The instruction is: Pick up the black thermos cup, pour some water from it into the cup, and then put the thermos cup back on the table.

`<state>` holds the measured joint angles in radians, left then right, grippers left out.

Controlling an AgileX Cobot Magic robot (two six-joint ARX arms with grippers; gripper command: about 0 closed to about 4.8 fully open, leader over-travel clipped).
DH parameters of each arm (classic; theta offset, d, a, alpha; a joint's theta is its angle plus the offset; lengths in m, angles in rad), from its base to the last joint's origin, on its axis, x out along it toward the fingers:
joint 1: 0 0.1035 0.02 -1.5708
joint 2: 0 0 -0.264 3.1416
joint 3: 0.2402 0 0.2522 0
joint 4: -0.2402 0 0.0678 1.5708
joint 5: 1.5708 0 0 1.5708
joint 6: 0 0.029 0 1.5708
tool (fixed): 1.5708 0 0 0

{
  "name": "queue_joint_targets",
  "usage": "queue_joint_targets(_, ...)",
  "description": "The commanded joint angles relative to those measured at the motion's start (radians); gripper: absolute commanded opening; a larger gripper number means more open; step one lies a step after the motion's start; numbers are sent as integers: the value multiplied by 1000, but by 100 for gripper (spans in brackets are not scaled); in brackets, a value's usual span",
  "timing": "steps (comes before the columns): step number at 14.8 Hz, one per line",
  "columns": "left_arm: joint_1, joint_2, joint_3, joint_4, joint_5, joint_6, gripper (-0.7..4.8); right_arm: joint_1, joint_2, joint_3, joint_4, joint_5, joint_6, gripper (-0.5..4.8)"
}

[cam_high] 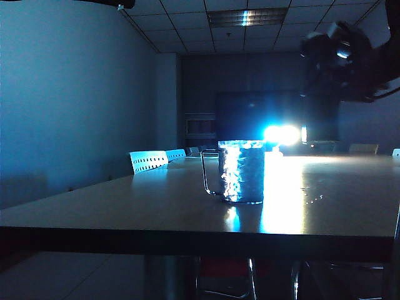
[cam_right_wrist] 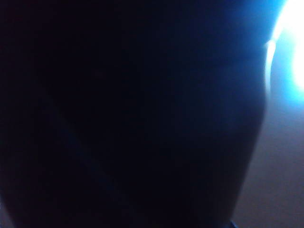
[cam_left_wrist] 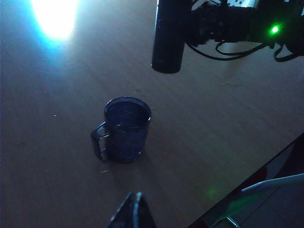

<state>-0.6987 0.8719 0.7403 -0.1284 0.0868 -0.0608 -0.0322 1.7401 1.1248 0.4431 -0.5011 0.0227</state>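
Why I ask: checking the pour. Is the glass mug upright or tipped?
Upright: the cup stands on the table, its open mouth facing up.

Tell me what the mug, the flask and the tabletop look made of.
Cup: clear glass, dimpled wall; backlight shines through.
Black thermos cup, held off the table by the right gripper: dark, matte-looking; metal or plastic, can't tell.
Table: glossy, probably laminate or varnished wood; it mirrors the light.
Left gripper hangs shut, away from the cup.
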Motion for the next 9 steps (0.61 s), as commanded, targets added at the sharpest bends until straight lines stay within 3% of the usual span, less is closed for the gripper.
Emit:
queue_joint_targets(1,-1,-1,5,10,5,0,-6,-1,3,8,100,56,-77,84)
queue_joint_targets(7,-1,-1,5,10,5,0,-5,-5,125,2,264,104,-68,85)
queue_joint_targets(9,-1,-1,5,9,6,0,-6,-9,139,-49,362,177,-68,85)
